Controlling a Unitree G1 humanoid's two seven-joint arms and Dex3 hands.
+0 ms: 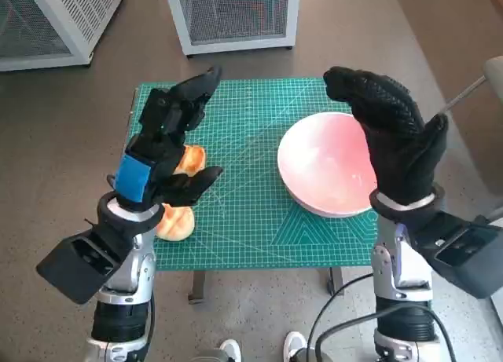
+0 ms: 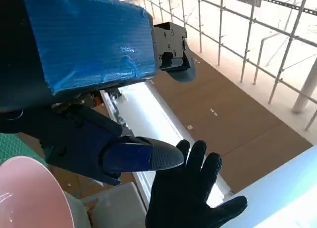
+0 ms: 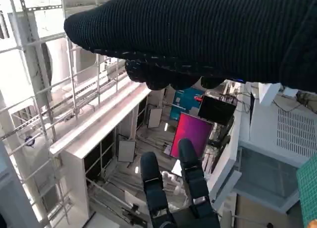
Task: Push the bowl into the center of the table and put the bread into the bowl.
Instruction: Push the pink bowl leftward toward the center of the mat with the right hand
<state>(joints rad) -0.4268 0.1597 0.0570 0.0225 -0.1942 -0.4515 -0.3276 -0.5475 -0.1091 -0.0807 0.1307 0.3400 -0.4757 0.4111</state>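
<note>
The pink bowl sits on the green cutting mat, right of the mat's centre and near its right edge. The bread, 2 golden pieces, lies at the mat's left edge, partly hidden under the left hand.

Both hands are raised above the mat, fingers apart, holding nothing. The right hand hovers over the bowl's right rim; it does not appear to touch it.

Step in hand, as judged: push the bowl toward the mat's centre.
1. Lower the right hand outside the bowl's right wall.
2. Press low on the wall, not the rim, to avoid tipping.
3. Push slowly; stop at the mat's centre, short of the bread.
</note>
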